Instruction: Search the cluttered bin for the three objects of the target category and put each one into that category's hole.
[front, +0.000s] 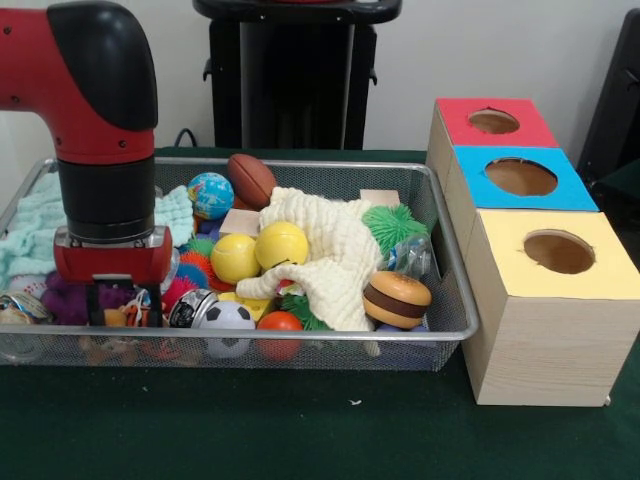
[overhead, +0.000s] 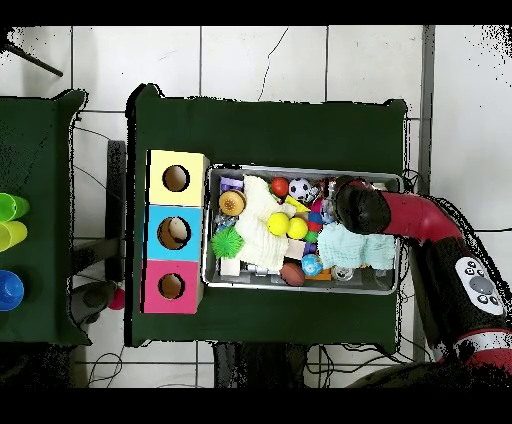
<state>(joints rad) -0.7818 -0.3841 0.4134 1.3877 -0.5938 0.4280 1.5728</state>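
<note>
A wire mesh bin (front: 300, 163) holds mixed toys. My gripper (front: 125, 305) hangs low in its front-left corner, fingers apart, over small toys beside a purple fuzzy thing (front: 60, 300). In the overhead view the gripper (overhead: 340, 200) sits at the bin's upper right. Balls lie about: two yellow ones (front: 235, 258) (front: 281, 245), a globe ball (front: 210, 195), a brown football (front: 251, 180), a soccer ball (front: 227, 320) and an orange ball (front: 279, 325). A toy burger (front: 396, 299) rests at the front right. Three boxes with holes stand beside the bin: red (front: 460, 125), blue (front: 470, 170), yellow (front: 510, 235).
A cream cloth (front: 330, 250) drapes over the bin's middle and hides toys beneath. A mint cloth (front: 30, 225) fills the back left behind my arm. A green spiky ball (front: 392, 225) and wooden blocks (front: 380, 197) sit at the back. Coloured cups (overhead: 12, 235) stand on a separate table.
</note>
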